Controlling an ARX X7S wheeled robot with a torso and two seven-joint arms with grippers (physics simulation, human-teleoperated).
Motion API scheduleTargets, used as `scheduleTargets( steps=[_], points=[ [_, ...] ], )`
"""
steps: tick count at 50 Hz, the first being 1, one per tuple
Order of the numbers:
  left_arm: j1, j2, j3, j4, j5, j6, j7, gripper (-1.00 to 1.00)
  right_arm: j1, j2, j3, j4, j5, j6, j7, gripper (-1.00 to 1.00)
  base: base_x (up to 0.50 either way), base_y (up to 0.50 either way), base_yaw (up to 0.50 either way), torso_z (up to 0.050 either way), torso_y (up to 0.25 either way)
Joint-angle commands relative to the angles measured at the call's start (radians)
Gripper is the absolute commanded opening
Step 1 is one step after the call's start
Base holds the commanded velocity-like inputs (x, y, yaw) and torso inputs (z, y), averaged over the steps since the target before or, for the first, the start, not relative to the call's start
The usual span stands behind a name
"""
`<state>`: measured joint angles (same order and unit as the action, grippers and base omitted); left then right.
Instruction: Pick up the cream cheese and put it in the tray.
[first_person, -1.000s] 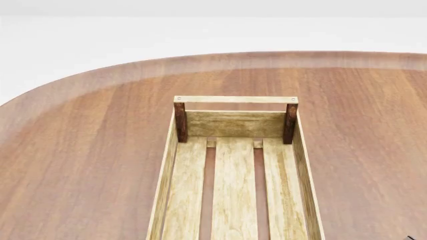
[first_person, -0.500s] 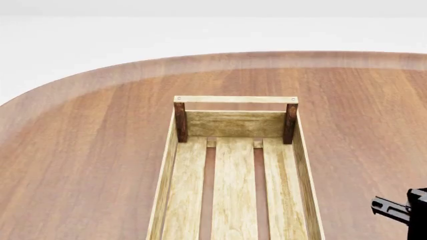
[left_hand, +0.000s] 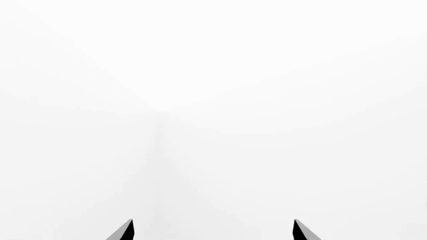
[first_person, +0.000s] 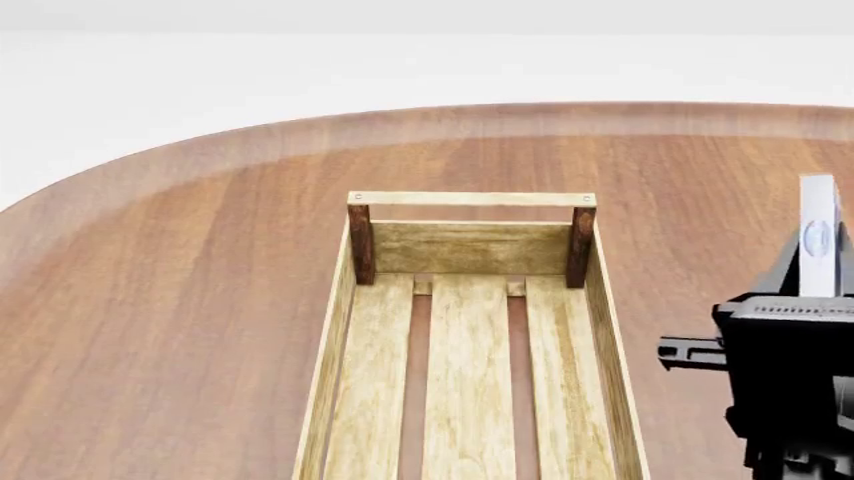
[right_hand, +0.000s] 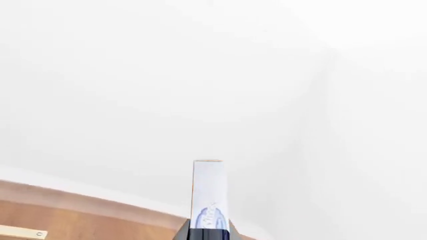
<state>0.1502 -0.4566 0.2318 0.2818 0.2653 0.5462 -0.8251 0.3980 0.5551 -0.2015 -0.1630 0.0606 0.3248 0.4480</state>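
Handling: the cream cheese (first_person: 817, 238) looks a light, stiff little carton, likely smooth-sided; best pinched across its thin flat faces, low on the box
Looks: white-grey, narrow edge-on, blue oval mark
Where: standing upright above the right gripper (first_person: 798, 300), beside the tray (first_person: 603, 330) and outside its right wall, over the table (first_person: 174, 300)
Right gripper: pinching the box's lower end
Left gripper (left_hand: 212, 232): only two dark fingertips show, spread apart, nothing between
Tray: no item lies in the part that shows

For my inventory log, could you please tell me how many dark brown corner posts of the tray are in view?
2: the left post and the right post, both at the tray's far end. The near corners are out of frame.
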Motion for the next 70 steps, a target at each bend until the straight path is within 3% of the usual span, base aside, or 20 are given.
scheduleTargets(
  steps=[1,16,30,53,70],
  points=[
    [0.003,-0.003,-0.001,0.007,-0.001,-0.002,-0.002,1.0,0.1,0.008,-0.063,0.032,-0.031,0.018,-0.081,-1.0,0.0,0.0,0.0,0.0,0.0],
    [0.006,-0.005,-0.004,-0.004,-0.002,0.002,-0.012,1.0,0.165,0.018,-0.133,0.035,-0.008,0.037,-0.199,-1.0,0.0,0.0,0.0,0.0,0.001],
    [0.009,-0.01,-0.006,0.002,-0.003,-0.001,-0.014,1.0,0.167,0.02,-0.109,0.012,0.097,0.022,-0.285,-1.0,0.0,0.0,0.0,0.0,0.0],
    [0.001,-0.011,0.0,-0.004,-0.001,-0.003,-0.015,1.0,0.145,0.032,-0.055,-0.031,0.45,0.102,-0.545,-1.0,0.0,0.0,0.0,0.0,0.001],
    [-0.004,-0.01,0.007,-0.015,0.003,0.004,-0.02,1.0,0.075,0.014,0.125,-0.096,0.791,0.129,-0.62,-1.0,0.0,0.0,0.0,0.0,0.001]
  ],
)
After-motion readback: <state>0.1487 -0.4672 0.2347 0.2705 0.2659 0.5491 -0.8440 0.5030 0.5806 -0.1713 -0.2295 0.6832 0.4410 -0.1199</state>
